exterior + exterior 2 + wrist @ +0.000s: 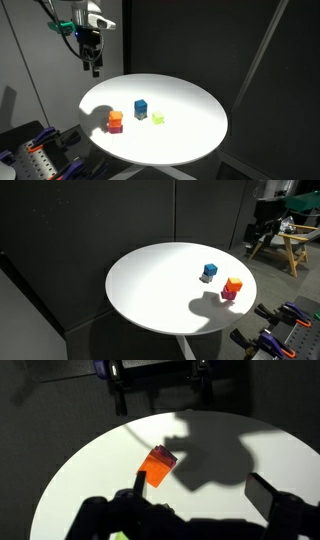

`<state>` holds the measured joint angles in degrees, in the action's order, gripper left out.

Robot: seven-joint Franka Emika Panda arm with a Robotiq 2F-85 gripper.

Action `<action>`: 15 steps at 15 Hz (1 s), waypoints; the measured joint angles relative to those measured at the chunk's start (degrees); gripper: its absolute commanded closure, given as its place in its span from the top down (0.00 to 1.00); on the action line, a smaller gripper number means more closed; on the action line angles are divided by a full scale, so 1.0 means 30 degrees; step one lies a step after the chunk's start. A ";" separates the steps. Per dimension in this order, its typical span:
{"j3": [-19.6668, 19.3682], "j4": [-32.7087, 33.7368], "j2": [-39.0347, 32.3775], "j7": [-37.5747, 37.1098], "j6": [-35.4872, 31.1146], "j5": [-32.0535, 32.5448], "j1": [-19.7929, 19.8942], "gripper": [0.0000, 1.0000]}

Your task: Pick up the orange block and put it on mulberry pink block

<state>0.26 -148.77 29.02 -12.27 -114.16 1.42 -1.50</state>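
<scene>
The orange block (115, 117) sits stacked on the mulberry pink block (115, 128) near the edge of the round white table (190, 130). The same stack appears in an exterior view with the orange block (233, 283) on the mulberry pink block (229, 296). My gripper (93, 62) hangs high above the table's rim, well apart from the stack, open and empty. It also shows in an exterior view as the gripper (262, 232) off beyond the table. In the wrist view the orange block (156, 468) lies far below, a sliver of the pink block (168, 457) at its edge, between my spread fingers (264, 494).
A blue block (141, 107) and a small yellow-green block (158, 118) stand beside the stack. Black curtains surround the table. A wooden chair (292, 242) stands behind the arm, and purple-handled clamps (35, 152) lie beside the table.
</scene>
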 measured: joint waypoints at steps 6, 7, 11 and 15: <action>0.0018 0.0001 0.1870 0.0356 0.1447 -0.0347 0.0000 1.00; 0.0021 0.0000 0.2060 0.0476 0.1504 -0.0347 0.0000 1.00; 0.0078 -0.0004 0.1998 0.0488 0.1510 -0.0347 0.0012 1.00; 0.0088 -0.0004 0.1973 0.0488 0.1510 -0.0347 0.0015 1.00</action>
